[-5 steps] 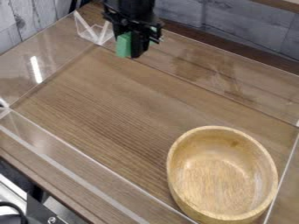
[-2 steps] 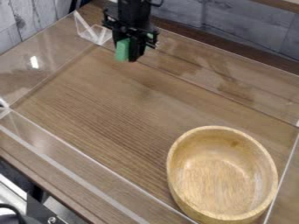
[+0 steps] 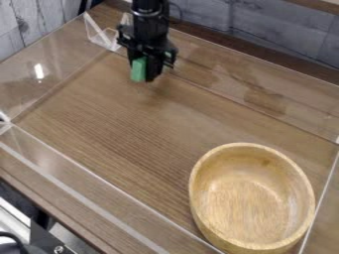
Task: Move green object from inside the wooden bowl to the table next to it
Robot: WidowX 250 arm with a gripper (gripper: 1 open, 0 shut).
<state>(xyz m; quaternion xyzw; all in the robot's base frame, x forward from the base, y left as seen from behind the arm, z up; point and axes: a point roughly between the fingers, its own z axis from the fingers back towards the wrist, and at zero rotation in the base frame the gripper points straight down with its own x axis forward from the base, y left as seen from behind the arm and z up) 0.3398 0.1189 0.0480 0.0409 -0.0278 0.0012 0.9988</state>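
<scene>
Near the far edge of the table (image 3: 146, 124), gripper (image 3: 146, 62) clamped on the green object (image 3: 138, 69), block upright at the fingertips and well apart from the wooden bowl (image 3: 252, 197). Bowl bare inside, so removal judged complete, transfer over the tabletop likewise; contact between block and wood not certain from this angle. Left to do, by estimate: settle block on the surface if still raised, part fingers, back away.
</scene>
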